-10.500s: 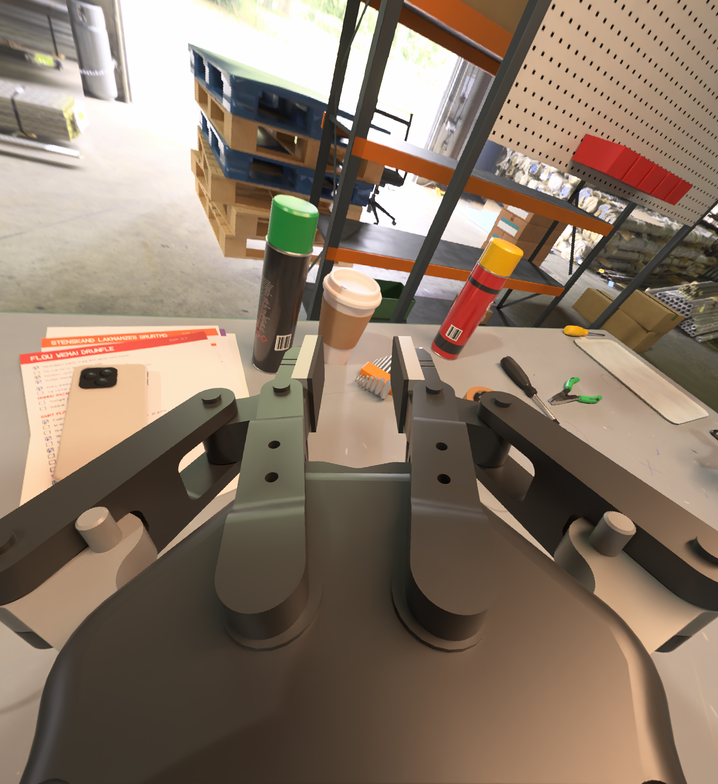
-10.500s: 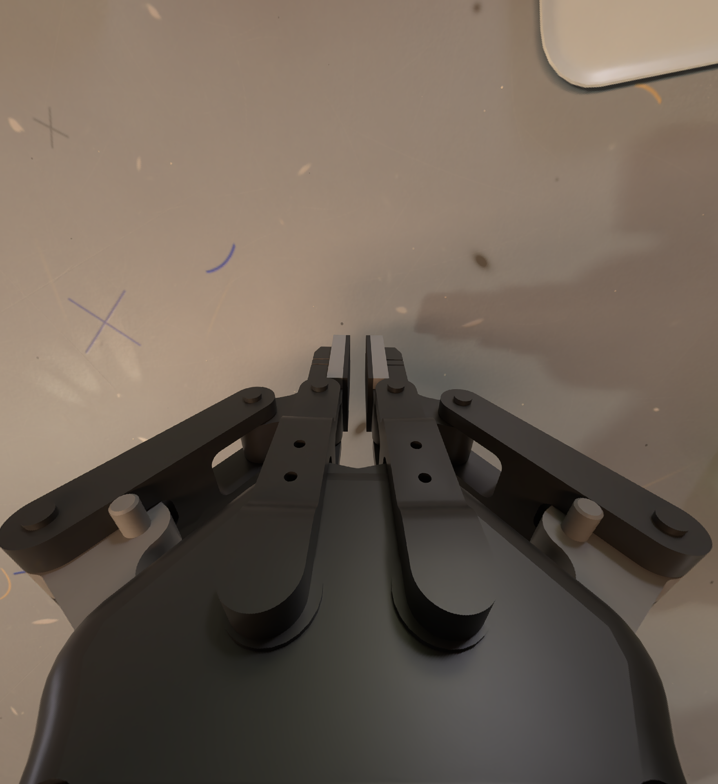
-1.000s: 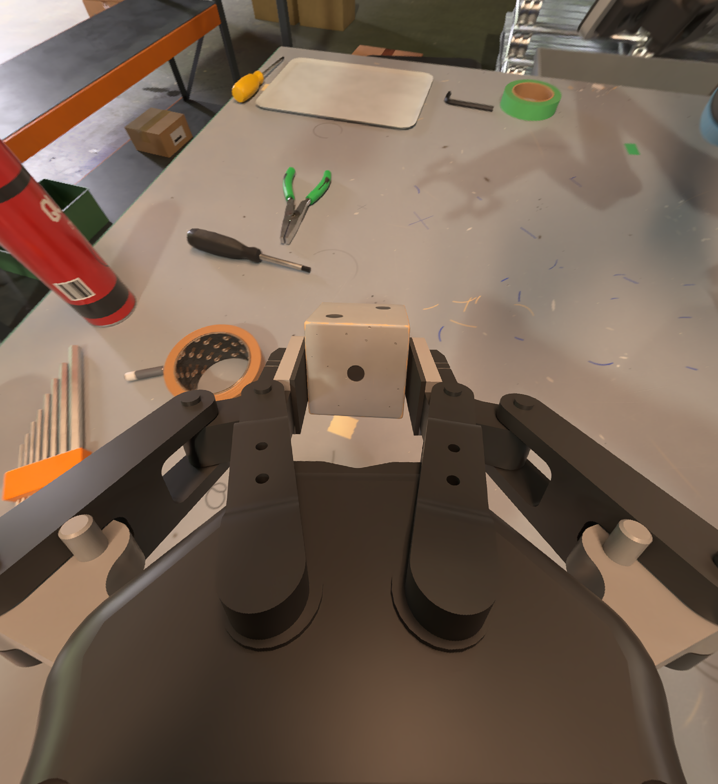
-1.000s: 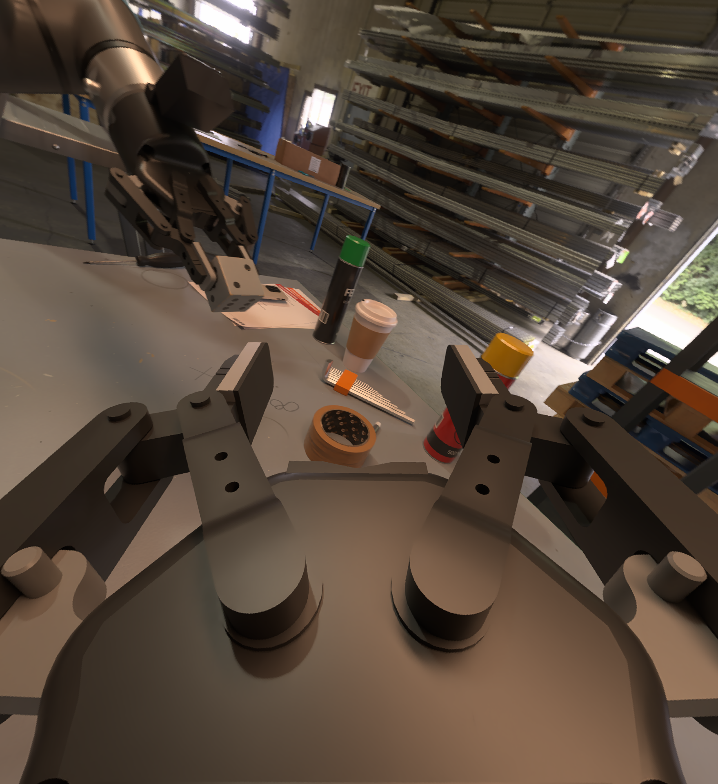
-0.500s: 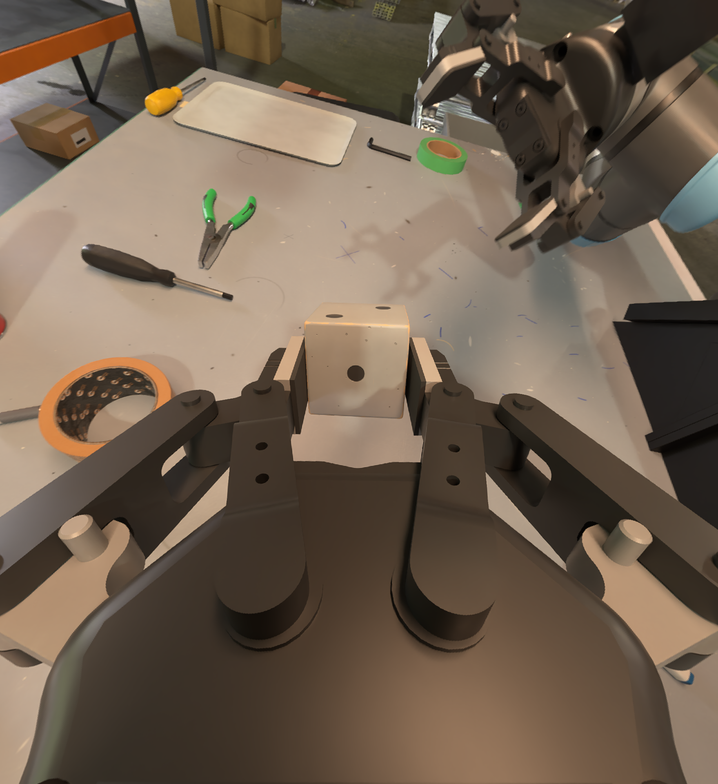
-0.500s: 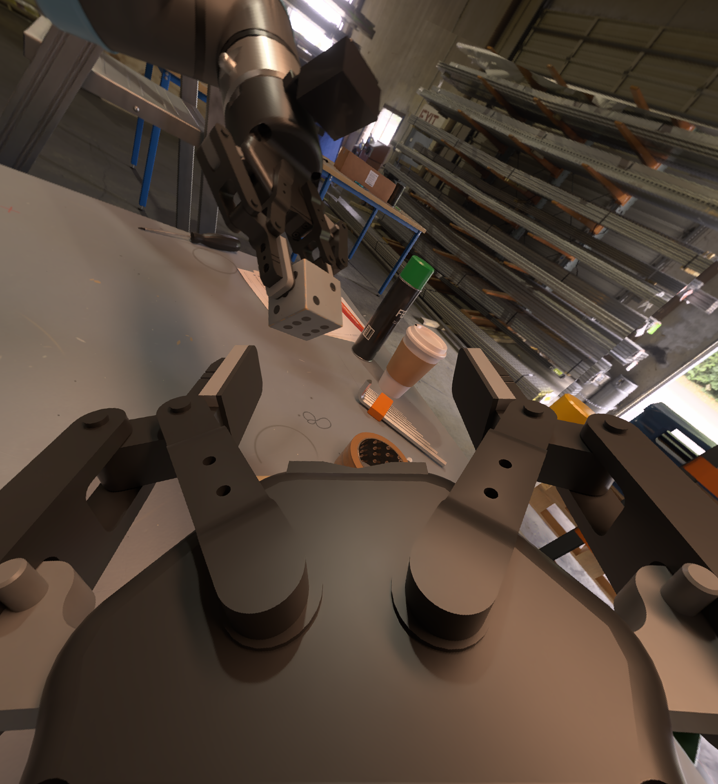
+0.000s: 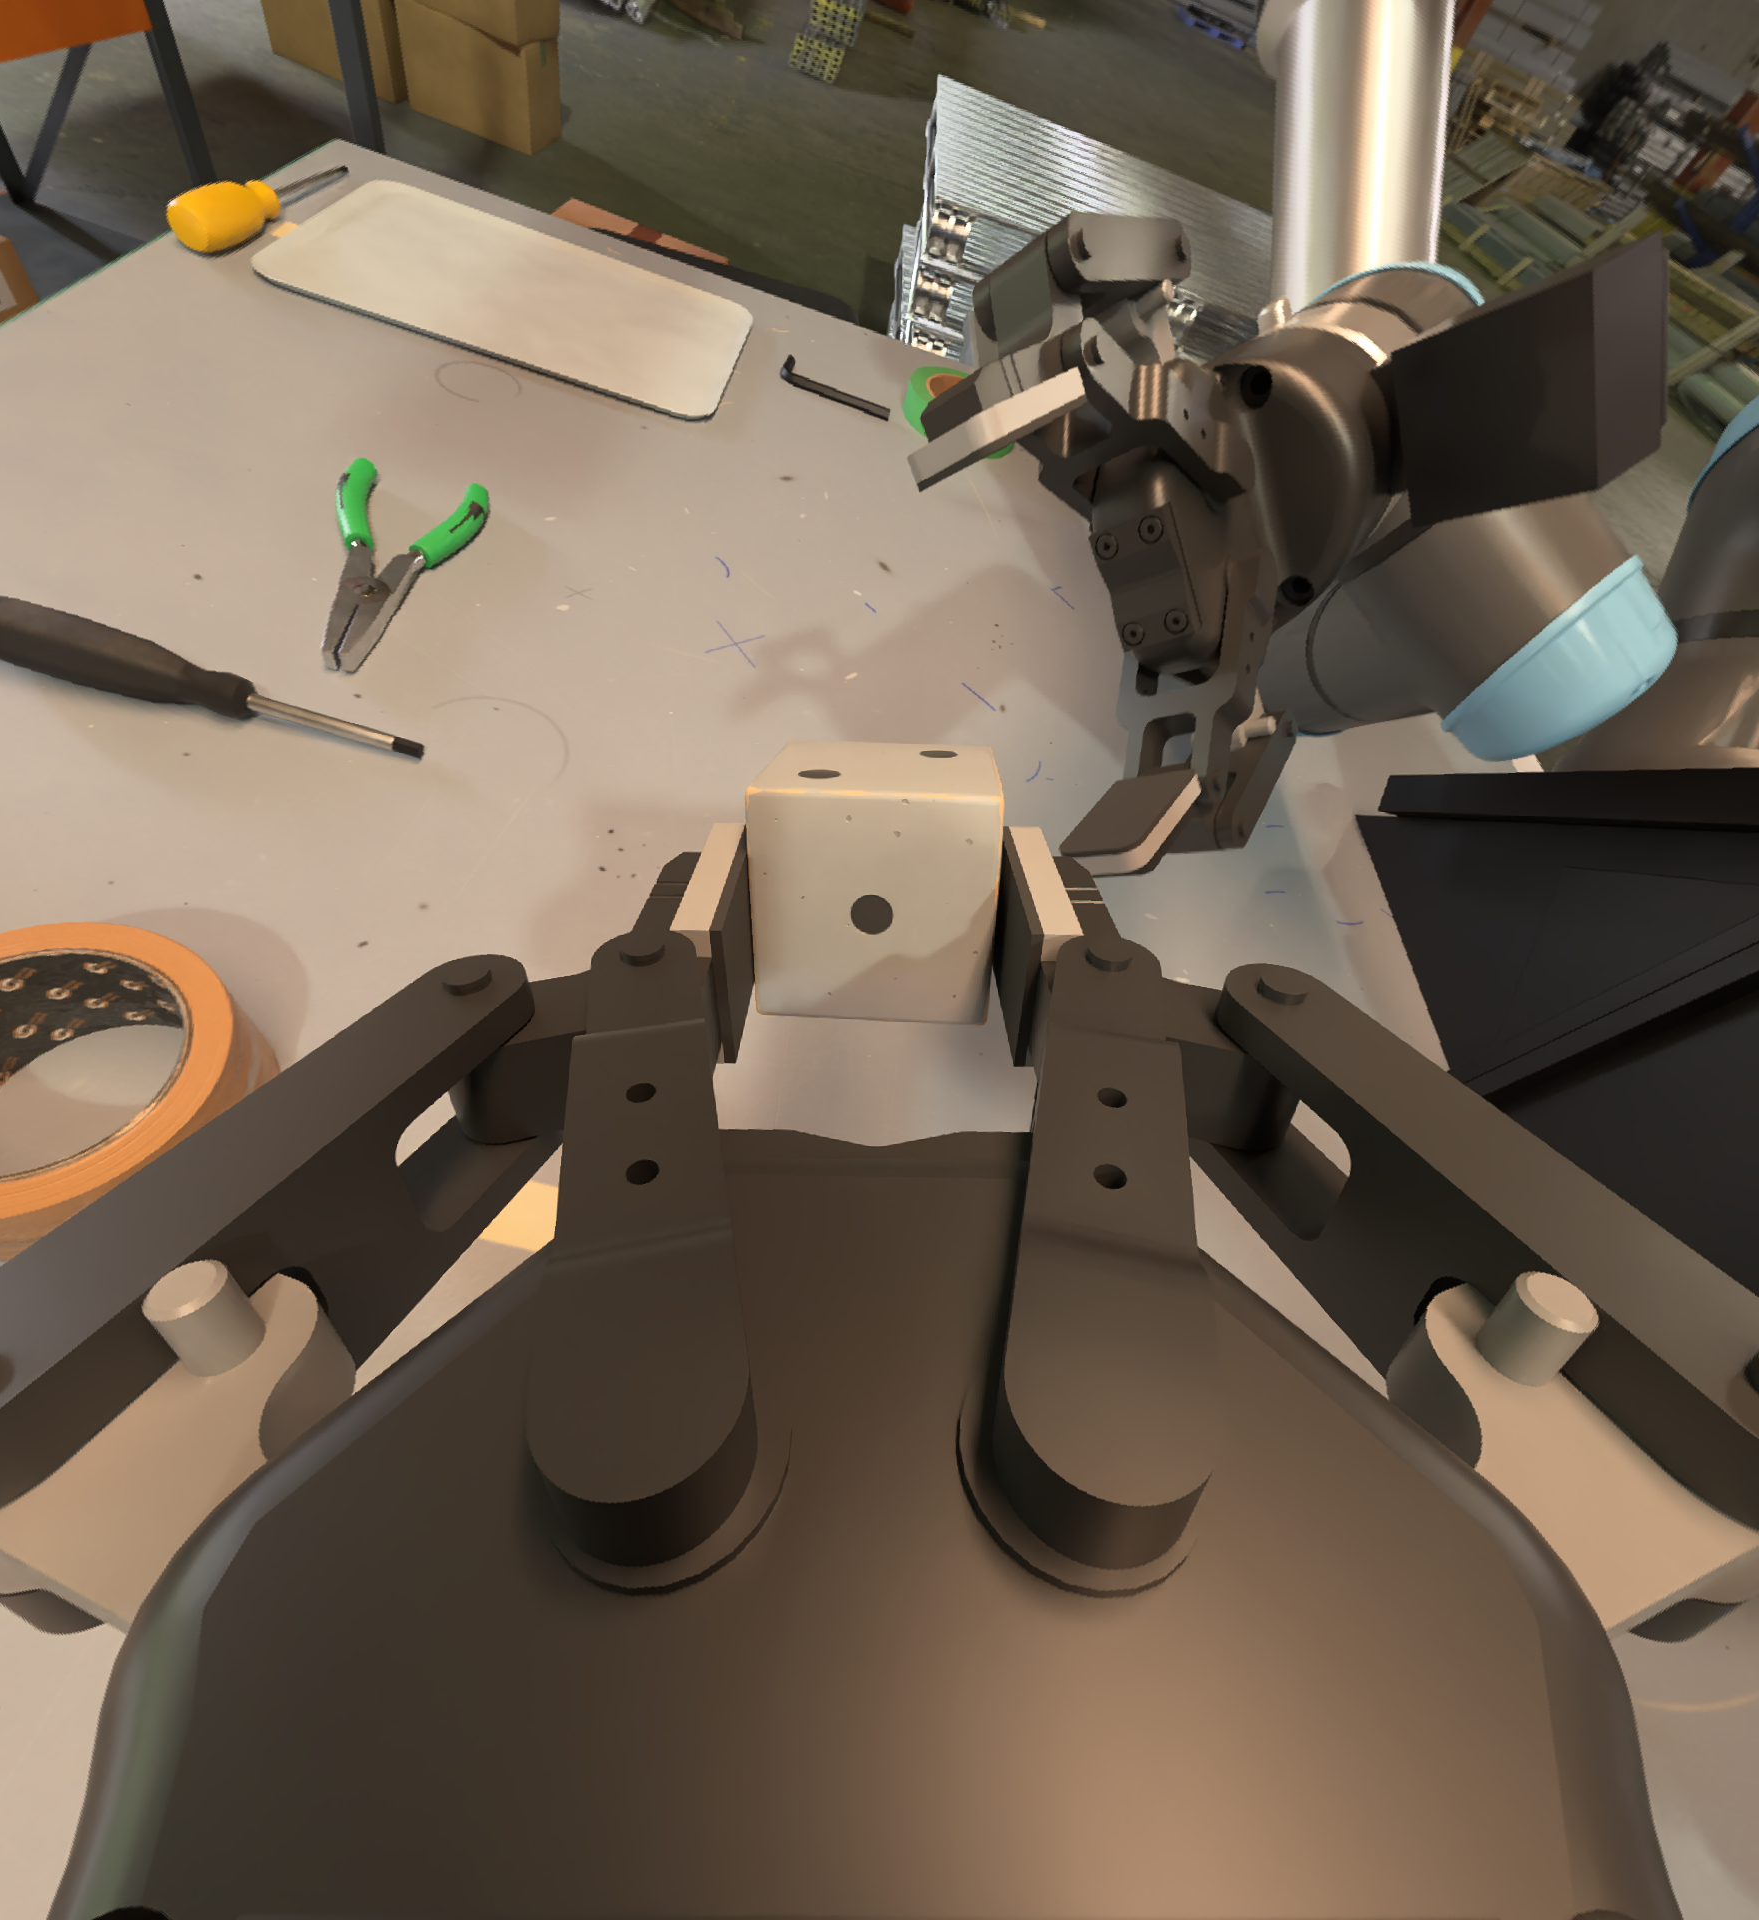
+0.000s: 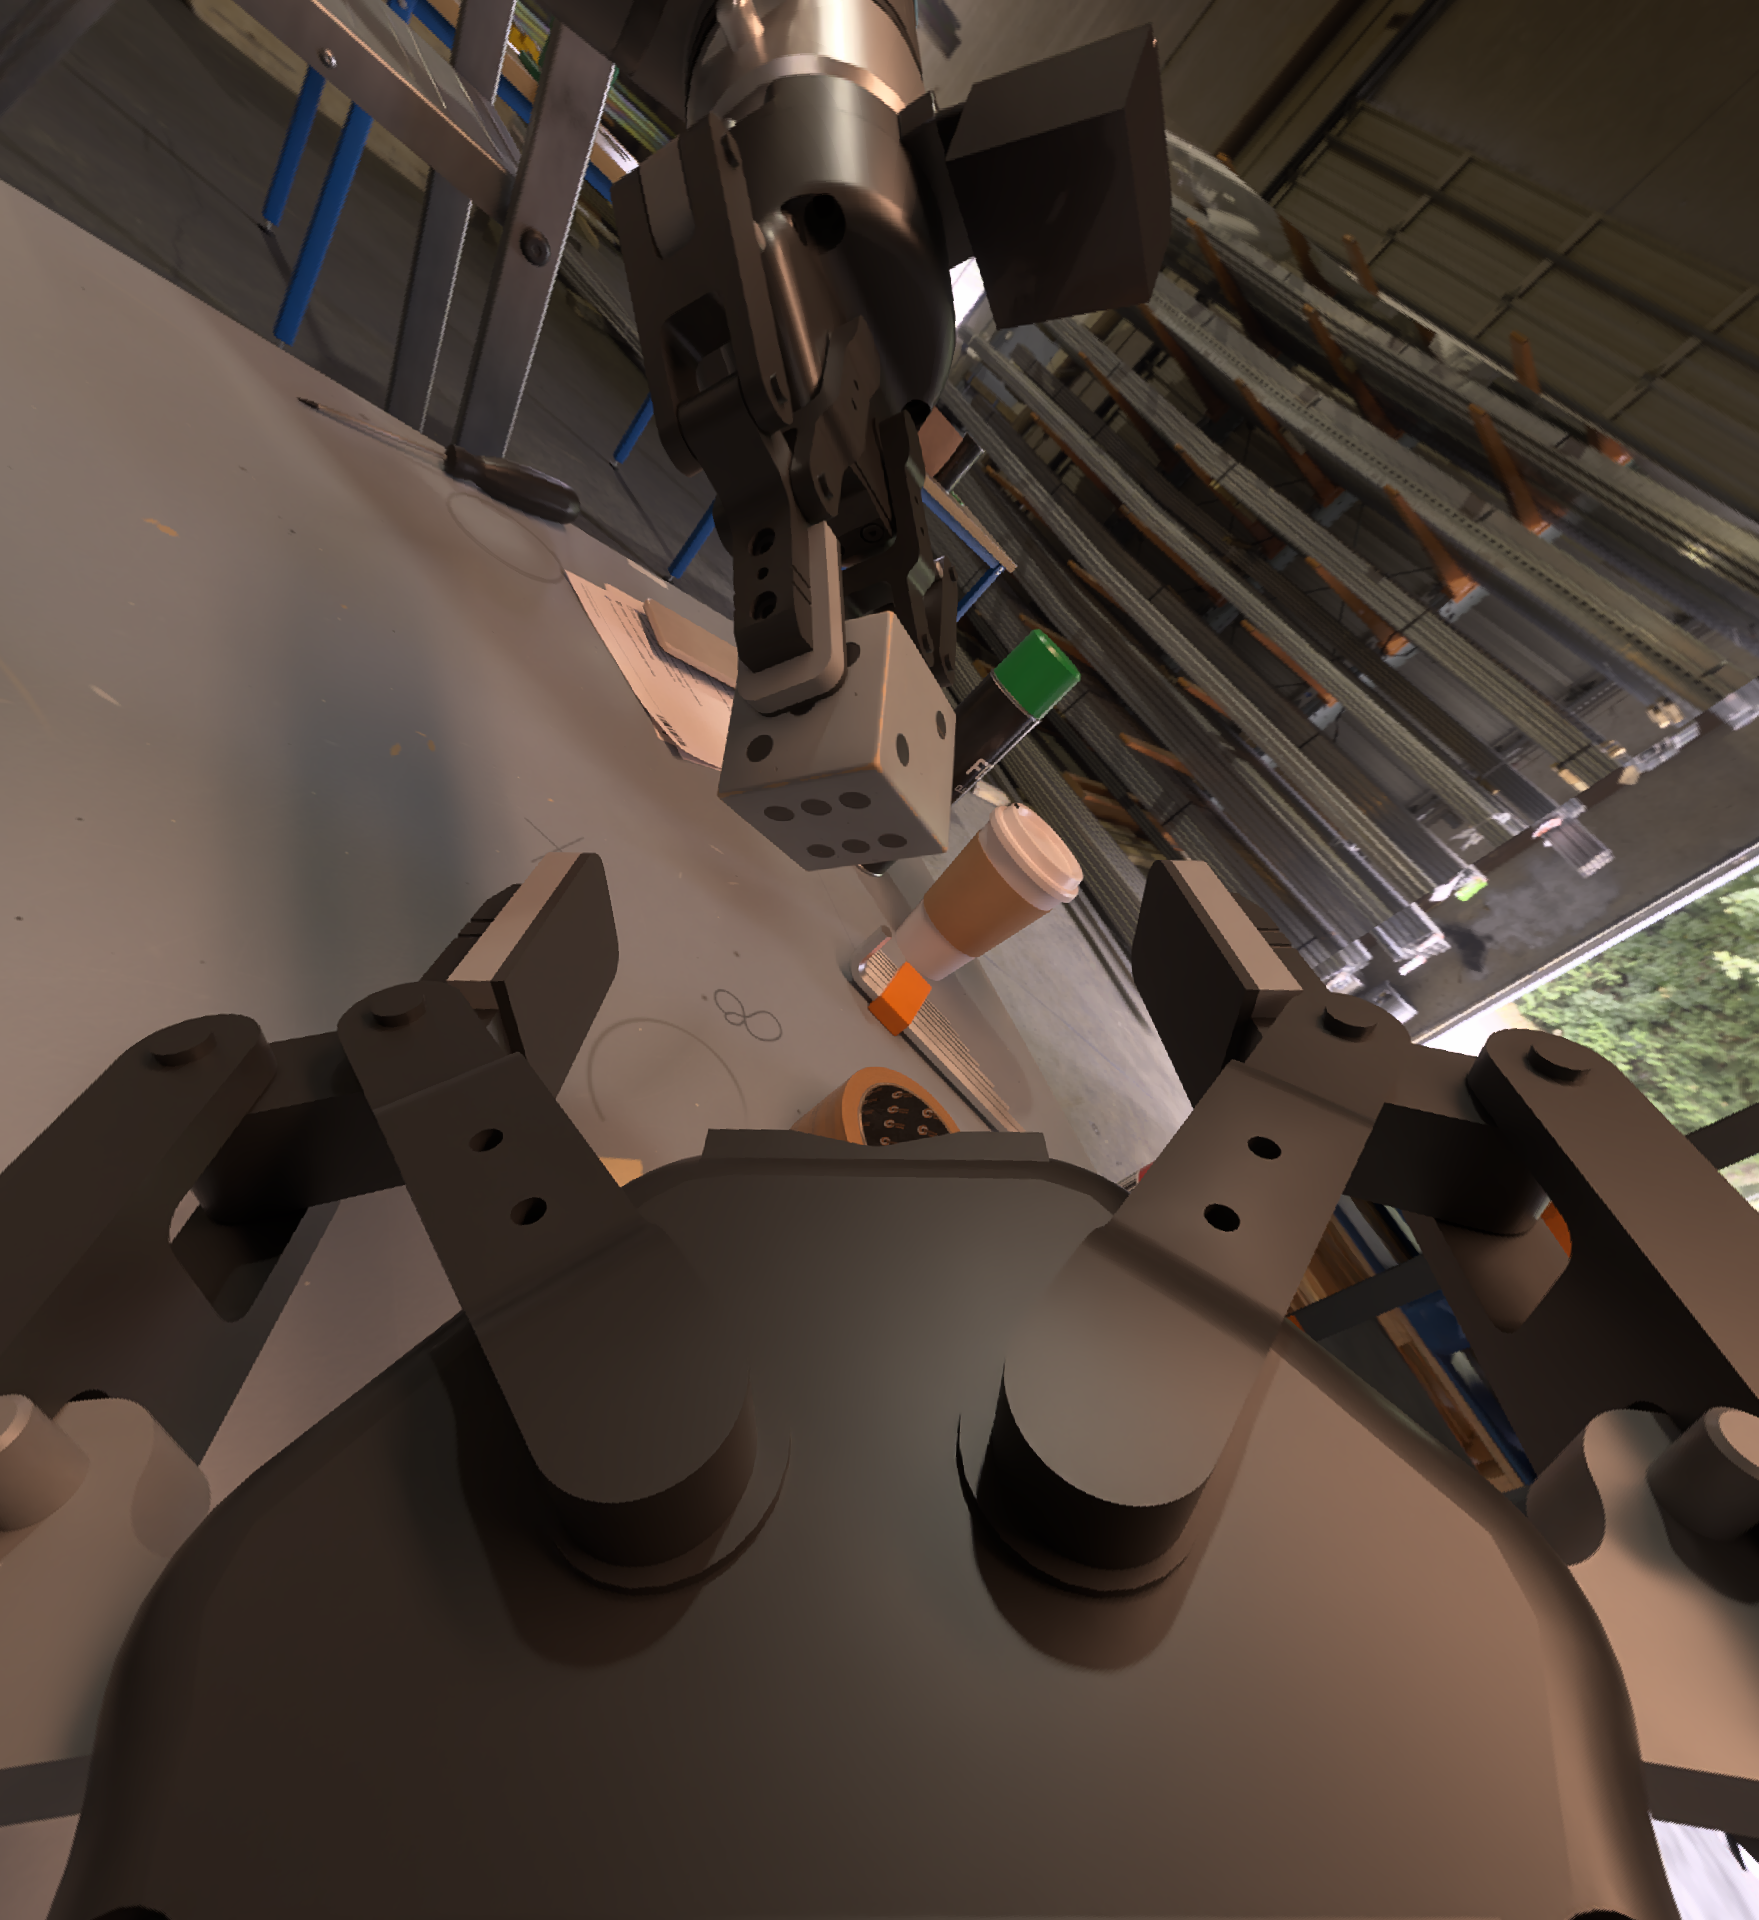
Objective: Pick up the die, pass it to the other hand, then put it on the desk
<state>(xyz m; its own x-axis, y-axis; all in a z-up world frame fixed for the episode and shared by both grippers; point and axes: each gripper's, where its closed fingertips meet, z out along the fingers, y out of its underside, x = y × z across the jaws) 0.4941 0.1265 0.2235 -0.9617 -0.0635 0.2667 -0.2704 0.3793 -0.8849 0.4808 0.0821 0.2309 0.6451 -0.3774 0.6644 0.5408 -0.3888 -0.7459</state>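
Observation:
My left gripper (image 7: 873, 904) is shut on a white die (image 7: 871, 883) with black pips and holds it above the grey desk (image 7: 563, 561). In the right wrist view the die (image 8: 839, 753) hangs from the left gripper's fingers (image 8: 790, 623), just beyond my right gripper's tips. My right gripper (image 8: 880, 925) is open wide and empty. In the left wrist view the right gripper (image 7: 1062, 634) is close to the right of the die, its lower finger (image 7: 1129, 821) almost level with it.
On the desk lie an orange tape roll (image 7: 54, 1070), a black screwdriver (image 7: 168, 675), green pliers (image 7: 387, 561), a metal plate (image 7: 511, 296), a yellow screwdriver (image 7: 220, 213) and a hex key (image 7: 833, 390). A paper cup (image 8: 1000, 894) and green-capped can (image 8: 1020, 696) stand beyond. A black block (image 7: 1623, 935) lies right.
Both grippers have closed the distance: the die looms larger and nearer in the right wrist view, and the open right gripper has come close beside the die in the left wrist view.

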